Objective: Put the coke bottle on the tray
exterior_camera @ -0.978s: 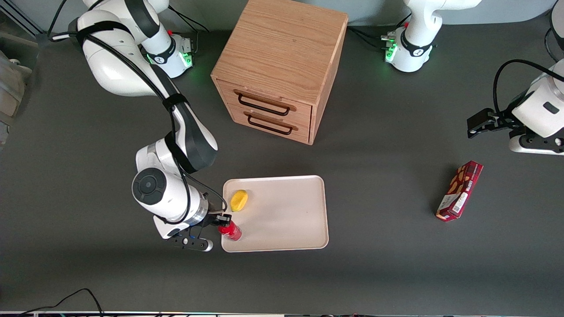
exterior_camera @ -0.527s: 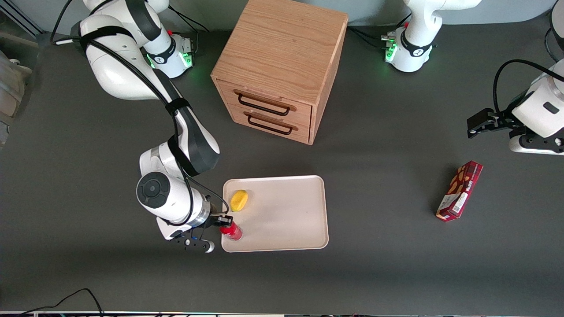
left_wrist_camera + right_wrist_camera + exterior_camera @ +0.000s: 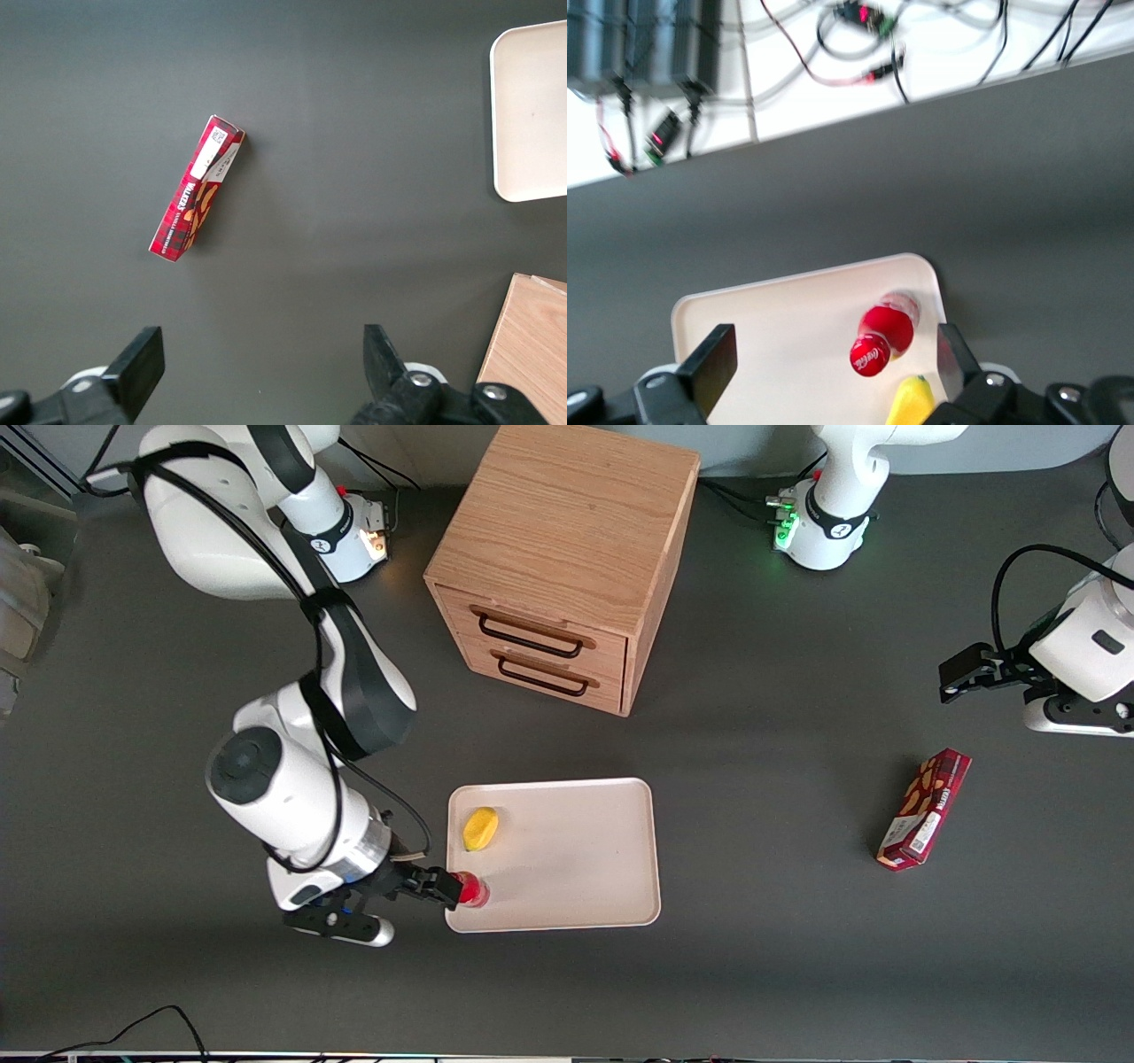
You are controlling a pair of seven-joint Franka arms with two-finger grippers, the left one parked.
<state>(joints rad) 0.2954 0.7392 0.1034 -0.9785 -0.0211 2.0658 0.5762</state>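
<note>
The gripper [image 3: 443,888], fingers now spread and drawn back from the coke bottle [image 3: 474,889], leaves it standing upright in the tray [image 3: 576,850] corner nearest the working arm's end, beside a yellow object [image 3: 481,828]: placement looks complete.

Even, soft overhead light; the cabinet [image 3: 567,558] throws a faint shadow on the dark table [image 3: 797,921]. Right wrist view is slightly blurred, its white background overexposed.
</note>
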